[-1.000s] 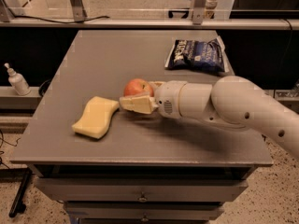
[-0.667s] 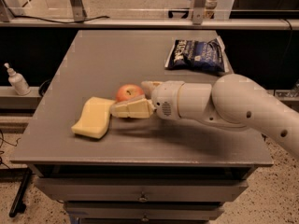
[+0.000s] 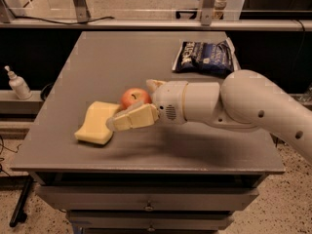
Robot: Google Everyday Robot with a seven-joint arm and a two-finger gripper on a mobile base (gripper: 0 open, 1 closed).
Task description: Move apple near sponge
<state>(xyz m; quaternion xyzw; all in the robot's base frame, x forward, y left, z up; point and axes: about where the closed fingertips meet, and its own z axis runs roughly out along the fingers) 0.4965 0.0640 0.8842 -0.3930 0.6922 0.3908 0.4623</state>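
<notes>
The red-orange apple (image 3: 135,97) rests on the grey table (image 3: 204,145), just right of the pale yellow sponge (image 3: 97,123), with a small gap or light contact between them. My gripper (image 3: 142,101) reaches in from the right and straddles the apple. The near finger (image 3: 131,118) lies in front of the apple and overlaps the sponge's right edge. The far finger (image 3: 155,85) shows behind the apple. The jaws stand parted around the apple, and the near one hides its lower part.
A dark blue snack bag (image 3: 204,57) lies at the back right of the table. A white pump bottle (image 3: 18,84) stands on a ledge off the left side. Drawers sit below the front edge.
The gripper nudged the apple left toward the sponge. Since then the apple has stayed put, while the near finger has dropped down and left, away from it.
</notes>
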